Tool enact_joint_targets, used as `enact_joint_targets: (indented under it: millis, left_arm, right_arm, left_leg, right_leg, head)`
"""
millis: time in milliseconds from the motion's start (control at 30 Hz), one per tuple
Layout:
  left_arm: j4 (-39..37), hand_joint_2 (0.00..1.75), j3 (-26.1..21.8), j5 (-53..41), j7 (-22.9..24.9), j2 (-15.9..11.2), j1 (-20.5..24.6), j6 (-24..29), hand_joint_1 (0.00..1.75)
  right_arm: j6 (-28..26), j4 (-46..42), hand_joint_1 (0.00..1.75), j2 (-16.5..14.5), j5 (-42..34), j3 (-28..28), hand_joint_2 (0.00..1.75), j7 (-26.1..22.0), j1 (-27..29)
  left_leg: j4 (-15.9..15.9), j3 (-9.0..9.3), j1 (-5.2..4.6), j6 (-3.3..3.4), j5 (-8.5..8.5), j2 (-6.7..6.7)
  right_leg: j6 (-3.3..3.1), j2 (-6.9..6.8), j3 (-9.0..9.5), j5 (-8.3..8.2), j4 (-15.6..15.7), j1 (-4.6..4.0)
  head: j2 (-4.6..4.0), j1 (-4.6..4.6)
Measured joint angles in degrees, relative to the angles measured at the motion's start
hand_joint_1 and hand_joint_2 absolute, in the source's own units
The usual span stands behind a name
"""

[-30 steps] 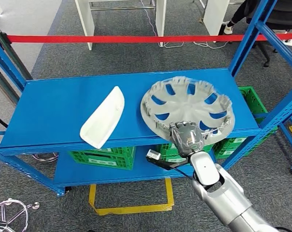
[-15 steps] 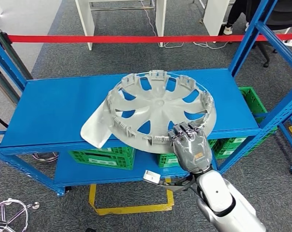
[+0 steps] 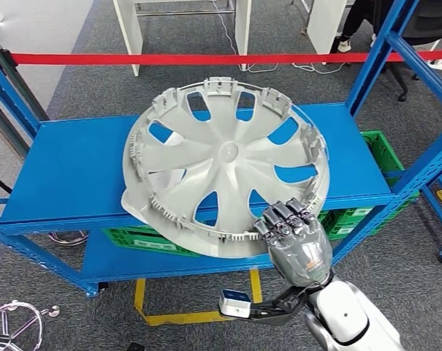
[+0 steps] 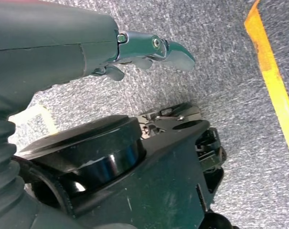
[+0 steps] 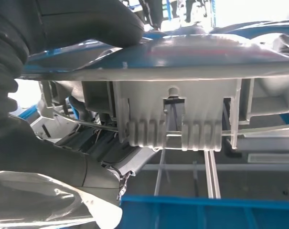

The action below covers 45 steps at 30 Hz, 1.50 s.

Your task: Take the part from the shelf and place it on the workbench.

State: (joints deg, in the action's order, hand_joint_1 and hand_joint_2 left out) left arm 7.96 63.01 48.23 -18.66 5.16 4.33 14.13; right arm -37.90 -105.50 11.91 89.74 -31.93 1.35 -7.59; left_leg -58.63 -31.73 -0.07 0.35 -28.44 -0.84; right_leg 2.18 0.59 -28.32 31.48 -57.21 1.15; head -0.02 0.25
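Observation:
A large grey wheel cover (image 3: 223, 161) with spokes and a clipped rim hangs tilted above the blue shelf (image 3: 69, 168). My right hand (image 3: 296, 238) grips its near rim from the front right edge. In the right wrist view the rim's ribbed clip (image 5: 178, 119) sits close before my right hand (image 5: 45, 157), whose thumb lies over the cover. A white curved part (image 3: 129, 202) on the shelf is mostly hidden behind the cover. My left hand (image 4: 99, 47) hangs over the grey carpet with its fingers straight and nothing in it.
Green crates (image 3: 383, 157) stand on the lower shelf. Blue uprights (image 3: 381, 51) rise at the shelf's right end. A red barrier tape (image 3: 152, 58) runs behind the shelf. Yellow floor marking (image 3: 196, 314) lies below. A person's feet (image 3: 345, 40) show at the far right.
The wheel cover has risen off the shelf's right side, swung left and toward me, and now covers the white part. My right hand has drawn back with it.

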Motion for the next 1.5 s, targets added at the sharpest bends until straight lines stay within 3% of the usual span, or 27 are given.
enact_joint_targets:
  millis: [267, 433, 1367, 1500]
  left_arm:
    - [0.0, 1.75, 0.0, 0.2, -0.8, 0.0, 0.1, -0.8, 0.0]
    - [0.4, 1.75, 0.0, -0.4, -0.8, -0.1, 0.3, -1.0, 0.0]
    - [1.9, 1.75, 0.5, -3.4, 3.1, -0.7, 0.4, 0.1, 0.0]
    - [1.9, 1.75, 0.7, -3.7, 3.4, -0.9, 0.6, 0.1, 0.0]
  right_arm:
    - [-0.4, -2.2, 1.73, -0.7, 0.0, 1.4, 1.75, -5.0, 1.5]
    - [-0.8, -4.6, 1.75, -2.5, 0.0, 2.4, 1.75, -9.1, 1.9]
    - [-1.0, -7.6, 1.75, -5.6, 0.0, 5.3, 1.75, -11.0, 5.2]
    - [-1.0, -8.2, 1.75, -6.3, 0.0, 6.6, 1.75, -11.2, 6.1]
  left_leg:
    - [0.0, 0.0, 0.0, 0.01, 0.01, 0.0]
    - [0.0, 0.0, 0.0, 0.0, 0.01, 0.0]
    - [-0.1, -0.01, -0.21, 0.07, -0.04, -0.01]
    - [-0.5, -0.18, -0.59, 0.65, -0.26, 0.0]
  right_leg:
    - [0.0, -0.02, 0.02, -0.01, 0.0, 0.0]
    - [0.0, -0.02, 0.0, 0.0, 0.0, 0.0]
    - [0.04, -0.04, 0.01, -0.03, 0.1, 0.17]
    - [0.59, 0.0, 0.01, -0.17, 0.2, 0.58]
  head:
    - [0.0, 0.0]
    - [0.0, 0.0]
    - [0.0, -0.01]
    - [0.0, -0.02]
